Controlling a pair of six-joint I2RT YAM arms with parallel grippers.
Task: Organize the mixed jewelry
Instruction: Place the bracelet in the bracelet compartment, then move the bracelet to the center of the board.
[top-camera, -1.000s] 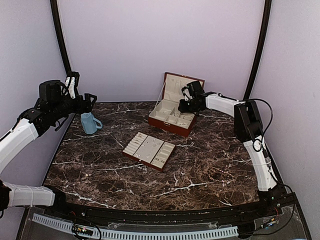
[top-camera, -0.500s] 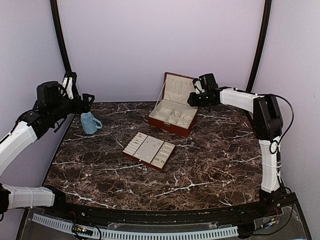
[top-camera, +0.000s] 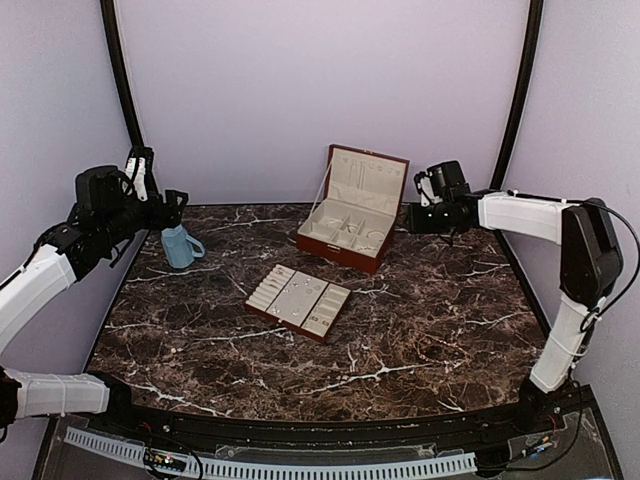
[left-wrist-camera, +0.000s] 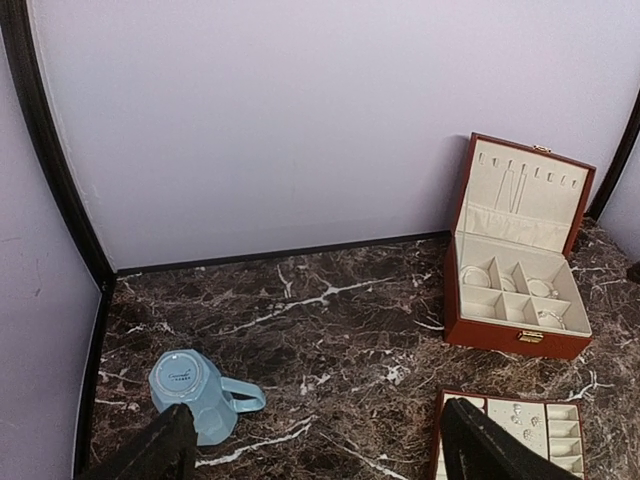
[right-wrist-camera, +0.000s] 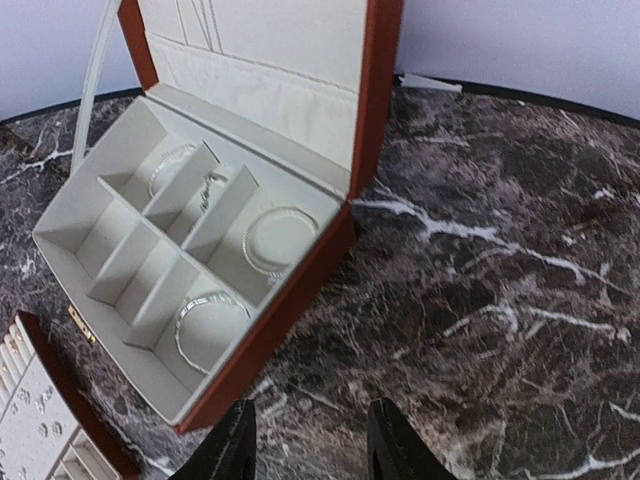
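Print on cup (left-wrist-camera: 190, 390) base, unreadable. Jewelry (right-wrist-camera: 280, 238): bracelets in box (right-wrist-camera: 300, 300) compartments, specks on tray (top-camera: 285, 324). Right gripper (right-wrist-camera: 312, 445) partly spread, empty, has backed off right of box. Left gripper (left-wrist-camera: 315, 455) spread wide, empty.

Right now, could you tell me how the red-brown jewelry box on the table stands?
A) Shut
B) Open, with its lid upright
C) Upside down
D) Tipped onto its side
B: the red-brown jewelry box sits flat with its lid raised upright at the back, leaving the cream-lined compartments exposed.
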